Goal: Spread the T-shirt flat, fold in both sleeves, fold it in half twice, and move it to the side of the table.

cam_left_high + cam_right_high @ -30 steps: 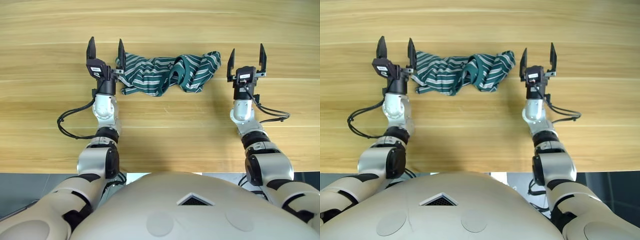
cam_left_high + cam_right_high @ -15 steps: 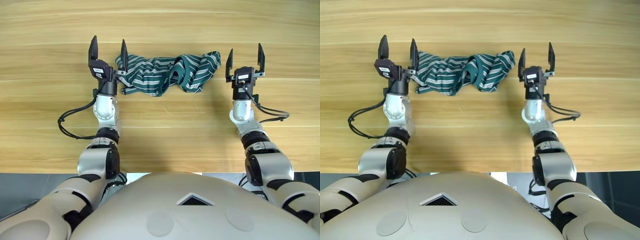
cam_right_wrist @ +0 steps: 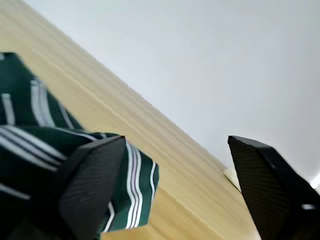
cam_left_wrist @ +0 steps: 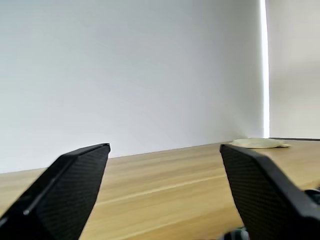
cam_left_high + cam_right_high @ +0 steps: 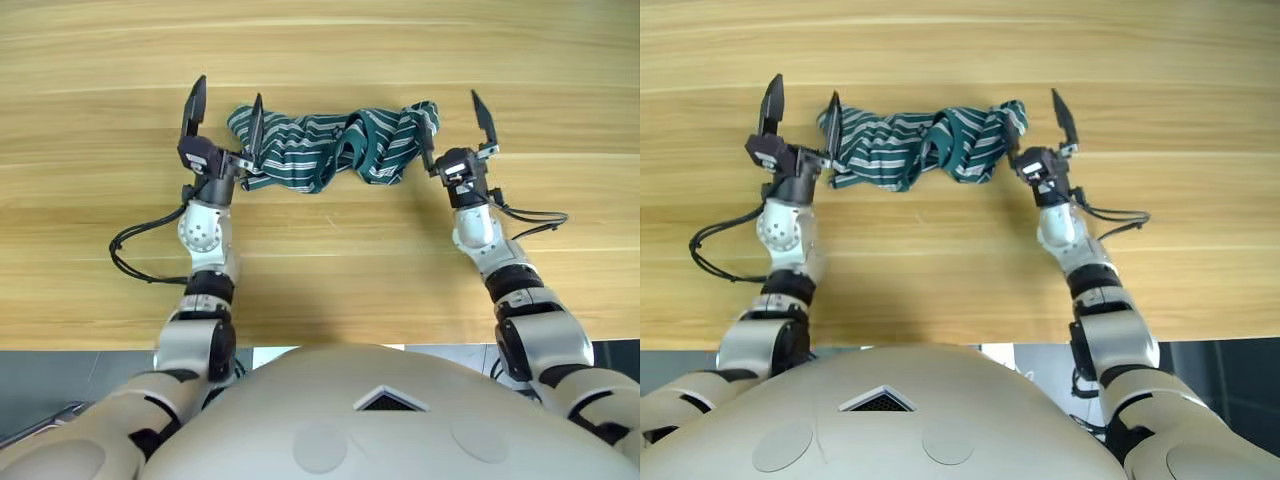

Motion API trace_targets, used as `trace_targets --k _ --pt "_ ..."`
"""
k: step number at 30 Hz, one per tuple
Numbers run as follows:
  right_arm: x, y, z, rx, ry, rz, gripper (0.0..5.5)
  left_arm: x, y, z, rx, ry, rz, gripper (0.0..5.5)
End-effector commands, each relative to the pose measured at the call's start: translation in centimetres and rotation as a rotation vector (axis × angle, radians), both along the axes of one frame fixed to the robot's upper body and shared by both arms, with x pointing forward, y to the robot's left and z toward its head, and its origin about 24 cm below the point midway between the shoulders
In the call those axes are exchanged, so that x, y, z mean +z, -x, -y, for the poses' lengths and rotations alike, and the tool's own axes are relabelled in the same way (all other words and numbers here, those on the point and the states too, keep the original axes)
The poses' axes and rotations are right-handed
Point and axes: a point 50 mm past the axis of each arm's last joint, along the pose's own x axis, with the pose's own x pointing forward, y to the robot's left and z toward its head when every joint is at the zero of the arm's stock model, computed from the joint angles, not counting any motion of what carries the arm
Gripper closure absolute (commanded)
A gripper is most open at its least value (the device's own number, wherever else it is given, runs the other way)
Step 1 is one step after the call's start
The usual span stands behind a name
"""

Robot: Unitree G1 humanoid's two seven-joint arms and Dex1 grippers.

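A dark green T-shirt with white stripes [image 5: 325, 146] lies crumpled in a long bunch across the middle of the wooden table [image 5: 320, 40]. My left gripper [image 5: 226, 108] stands open at the shirt's left end, its inner finger above the cloth. At the shirt's right end my right gripper [image 5: 455, 112] is open and tilted toward the cloth, one finger above the edge. In the right wrist view the striped cloth [image 3: 45, 150] sits beside one finger [image 3: 92, 180]. The left wrist view looks over the tabletop [image 4: 165, 190] between its two fingers [image 4: 65, 195].
Bare wood stretches behind the shirt and in front of it toward the near table edge [image 5: 320, 345]. Black cables [image 5: 140, 255] trail from both wrists over the table. A small pale object [image 4: 260, 143] lies far off on the table in the left wrist view.
Both grippers have moved inward over the shirt's ends. The right gripper has tilted left toward the cloth; the left one has tilted slightly right. The shirt's ends have hardly moved.
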Motion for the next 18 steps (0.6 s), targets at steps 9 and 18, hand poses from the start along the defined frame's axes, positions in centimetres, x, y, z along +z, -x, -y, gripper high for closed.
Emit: trace_targets --k 9,18 --pt "1.8 3.4 2.9 0.231 0.404 -0.152 1.73 -0.5 5.9 -0.3 -0.345 -0.577 -0.134 1.40" --pt "-0.4 3.7 1.3 0.264 0.374 -0.244 1.73 -2.4 5.5 0.0 -0.213 -0.792 -0.194 1.40"
